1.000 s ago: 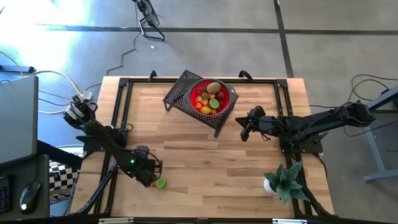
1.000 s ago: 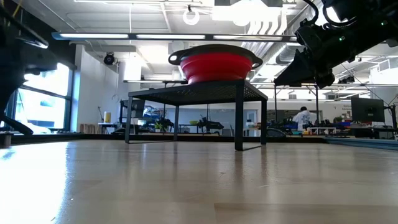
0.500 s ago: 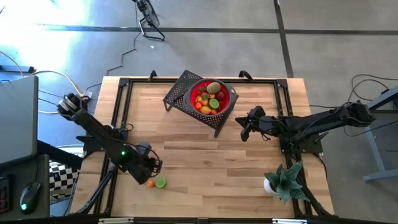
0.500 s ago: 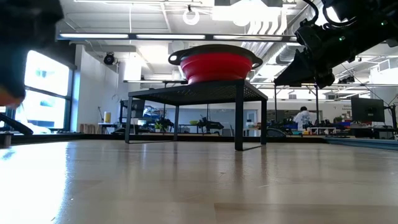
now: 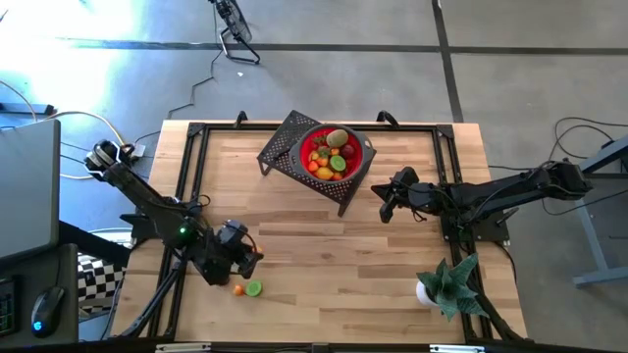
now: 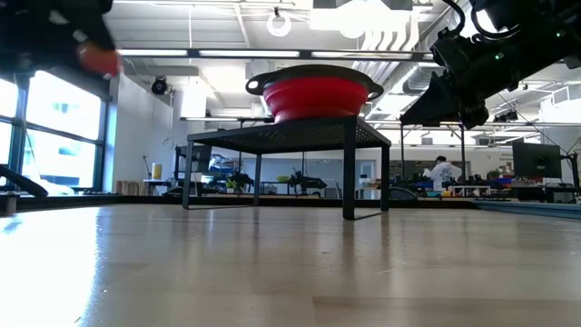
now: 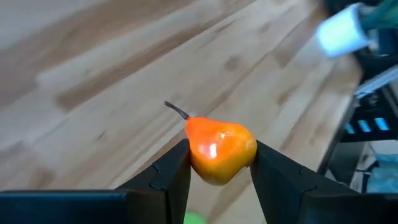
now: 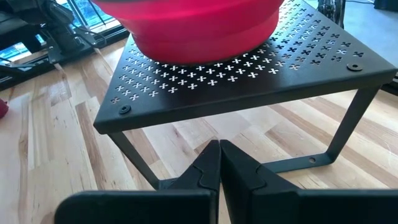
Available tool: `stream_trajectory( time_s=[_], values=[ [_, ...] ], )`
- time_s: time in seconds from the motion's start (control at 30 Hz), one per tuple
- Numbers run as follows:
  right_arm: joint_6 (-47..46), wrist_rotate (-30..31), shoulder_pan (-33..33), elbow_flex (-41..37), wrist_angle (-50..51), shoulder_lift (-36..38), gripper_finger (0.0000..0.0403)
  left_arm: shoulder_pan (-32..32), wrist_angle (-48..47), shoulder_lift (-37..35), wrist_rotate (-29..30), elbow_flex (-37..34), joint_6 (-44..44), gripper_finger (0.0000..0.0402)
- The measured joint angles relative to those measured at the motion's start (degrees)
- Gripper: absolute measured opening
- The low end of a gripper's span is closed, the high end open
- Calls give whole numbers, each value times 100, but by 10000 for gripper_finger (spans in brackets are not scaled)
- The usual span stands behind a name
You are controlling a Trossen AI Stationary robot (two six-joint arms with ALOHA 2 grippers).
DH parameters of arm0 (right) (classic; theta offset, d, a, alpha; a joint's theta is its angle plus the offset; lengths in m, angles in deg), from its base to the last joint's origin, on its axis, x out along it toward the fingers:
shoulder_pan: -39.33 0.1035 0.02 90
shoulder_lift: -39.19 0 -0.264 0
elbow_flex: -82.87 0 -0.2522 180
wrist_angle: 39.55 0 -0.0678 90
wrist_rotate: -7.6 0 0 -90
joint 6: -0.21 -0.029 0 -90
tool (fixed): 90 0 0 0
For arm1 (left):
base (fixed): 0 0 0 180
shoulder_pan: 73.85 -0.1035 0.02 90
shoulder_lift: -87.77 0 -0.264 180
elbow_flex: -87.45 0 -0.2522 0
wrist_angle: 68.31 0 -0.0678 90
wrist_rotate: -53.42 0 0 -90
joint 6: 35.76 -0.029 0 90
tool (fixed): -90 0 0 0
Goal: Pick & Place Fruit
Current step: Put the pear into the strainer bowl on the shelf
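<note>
My left gripper [image 7: 219, 163], lower left in the high view, clamps an orange pear-shaped fruit [image 7: 220, 150] above the table [image 5: 324, 245]. My right gripper [image 8: 219, 163] waits clenched, apparently empty, beside the red bowl [image 5: 334, 152].

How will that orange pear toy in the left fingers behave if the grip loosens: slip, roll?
The orange pear looks glossy, with a bright highlight, so it is probably slippery. The left gripper pinches it only at its rounded sides, so it may squirt out. Dropped on the wooden table, its round body would likely roll, curving toward the narrow end.
</note>
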Motion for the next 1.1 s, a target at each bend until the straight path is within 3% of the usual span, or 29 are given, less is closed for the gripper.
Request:
stream_trajectory(
  time_s=[0.2,0.47,0.7,1.1],
  values=[
    [0,0,0,0,-2,0,2,-524,912,-63,66,0,-1450,148],
    [18,0,0,0,-2,0,2,-1617,2026,-63,-672,0,-3274,148],
    [61,2,0,0,-2,0,2,-2577,2674,-62,-1465,2,-4100,148],
    [208,28,0,0,-2,0,2,-3798,2834,-6,-1909,654,-5373,148]
  ],
)
